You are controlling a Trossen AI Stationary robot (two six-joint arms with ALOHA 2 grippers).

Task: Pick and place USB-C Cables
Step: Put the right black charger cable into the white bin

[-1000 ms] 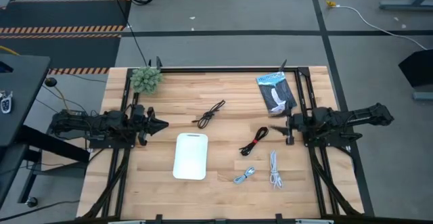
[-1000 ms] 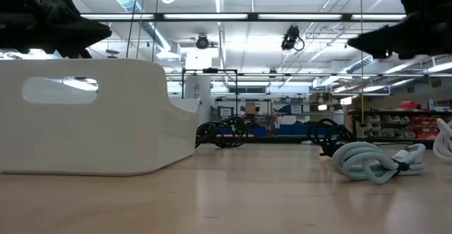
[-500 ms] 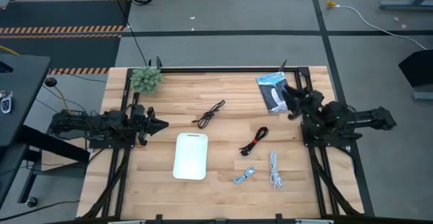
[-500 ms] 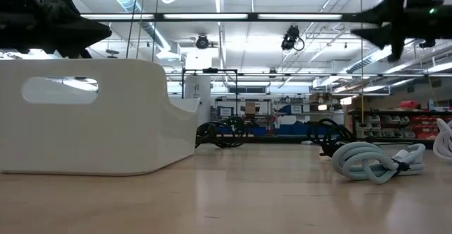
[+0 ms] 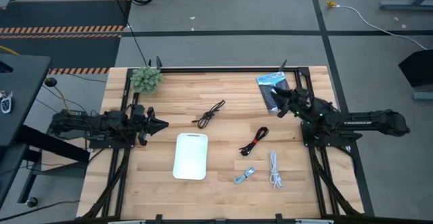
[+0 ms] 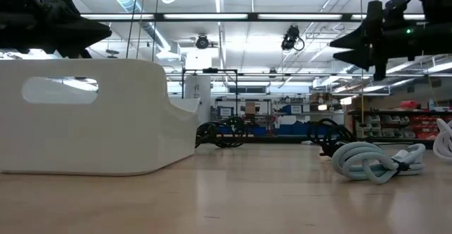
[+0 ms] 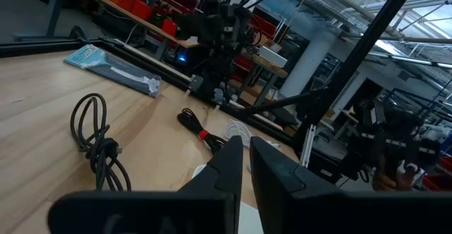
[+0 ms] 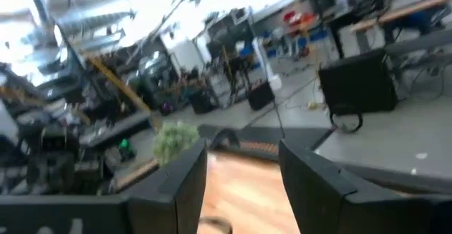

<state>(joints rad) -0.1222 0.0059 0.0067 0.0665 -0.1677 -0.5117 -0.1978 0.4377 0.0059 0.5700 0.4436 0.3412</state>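
Four coiled cables lie flat on the wooden table. In the high view they are the black-brown cable [image 5: 210,114], the red-and-black cable [image 5: 254,141], the silver-grey cable [image 5: 244,175] and the white cable [image 5: 274,168]. The left wrist view shows the black-brown cable [image 7: 95,138] and the red-and-black cable [image 7: 201,131]. My left gripper [image 5: 161,124] is shut and waits near the table's left edge, apart from every cable. My right gripper [image 5: 277,99] is open and hangs raised over the blue-black packet [image 5: 276,91], touching nothing. In the low view the right gripper [image 6: 346,44] is high above the silver-grey cable [image 6: 371,160].
A white tray [image 5: 191,155] sits near the table's middle, between the black-brown cable and the near edge, and fills the left of the low view as the tray [image 6: 85,117]. A small green plant [image 5: 146,78] stands at the far left corner. Black frame rails run along the table's sides.
My right gripper has risen and swung from beside the red-and-black cable toward the table's far edge. It now hangs over the blue-black packet, tipped upward so its camera looks across the room. The cables and my left arm have kept still.
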